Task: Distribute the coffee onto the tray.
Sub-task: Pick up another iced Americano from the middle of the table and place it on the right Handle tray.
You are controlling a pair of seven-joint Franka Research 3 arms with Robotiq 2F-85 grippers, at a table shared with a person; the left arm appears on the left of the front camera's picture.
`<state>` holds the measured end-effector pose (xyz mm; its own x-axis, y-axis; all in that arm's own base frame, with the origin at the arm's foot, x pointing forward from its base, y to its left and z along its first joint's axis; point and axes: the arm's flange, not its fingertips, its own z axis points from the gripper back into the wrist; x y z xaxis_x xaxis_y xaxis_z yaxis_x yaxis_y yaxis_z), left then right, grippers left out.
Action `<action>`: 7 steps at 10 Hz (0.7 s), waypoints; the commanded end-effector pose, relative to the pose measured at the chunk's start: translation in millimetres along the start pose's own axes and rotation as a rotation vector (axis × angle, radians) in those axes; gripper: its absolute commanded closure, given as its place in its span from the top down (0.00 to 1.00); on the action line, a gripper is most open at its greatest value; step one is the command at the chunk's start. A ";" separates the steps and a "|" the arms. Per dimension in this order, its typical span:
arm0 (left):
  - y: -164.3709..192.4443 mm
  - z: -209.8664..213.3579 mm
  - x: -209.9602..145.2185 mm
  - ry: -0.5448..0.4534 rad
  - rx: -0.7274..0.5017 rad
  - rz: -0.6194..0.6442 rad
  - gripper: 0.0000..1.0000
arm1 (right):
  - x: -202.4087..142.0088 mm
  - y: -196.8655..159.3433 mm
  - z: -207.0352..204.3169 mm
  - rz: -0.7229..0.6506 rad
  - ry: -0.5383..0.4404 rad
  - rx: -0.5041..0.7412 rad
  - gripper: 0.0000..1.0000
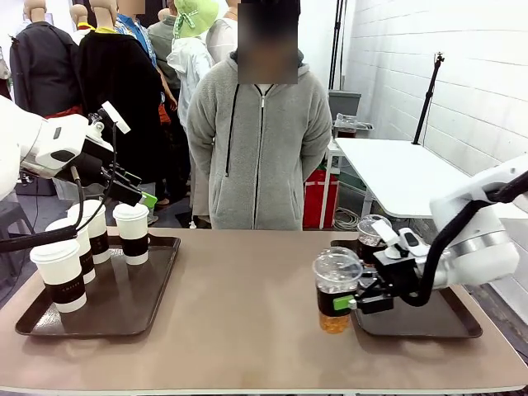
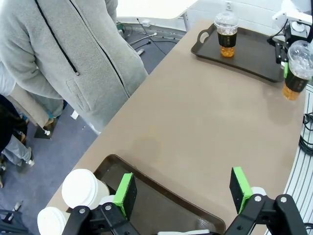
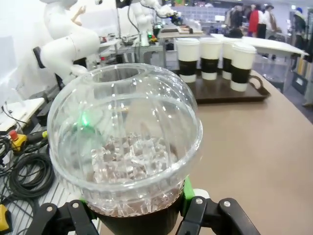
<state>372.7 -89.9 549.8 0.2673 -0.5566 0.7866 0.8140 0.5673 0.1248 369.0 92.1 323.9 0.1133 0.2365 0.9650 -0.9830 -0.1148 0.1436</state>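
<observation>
Clear iced cup: my right tool is clamping it; I'm keeping it upright.
Left tool: gaping wide, holding nothing.

Left pincer gapes wide aloft; right pincer is clamped.

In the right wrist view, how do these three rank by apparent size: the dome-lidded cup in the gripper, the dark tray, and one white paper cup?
1. Dome-lidded cup, held in the right gripper; nearness to the camera enlarges it.
2. Dark tray.
3. One paper cup.
</observation>
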 end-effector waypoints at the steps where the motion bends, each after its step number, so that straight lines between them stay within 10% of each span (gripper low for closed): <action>1: 3.4 -1.5 -3.6 -0.004 -0.009 -0.011 1.00 | 2.6 11.2 37.1 -0.045 -0.041 -0.066 0.73; 7: 3.4 -1.5 -3.6 -0.004 -0.009 -0.011 1.00 | -18.2 -11.6 121.8 -0.081 -0.061 -0.190 0.73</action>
<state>372.7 -89.8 549.7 0.2677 -0.5568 0.7863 0.8137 0.5677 0.1250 388.0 -21.2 332.7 0.1964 0.1778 0.9643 -0.9777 0.1100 0.1789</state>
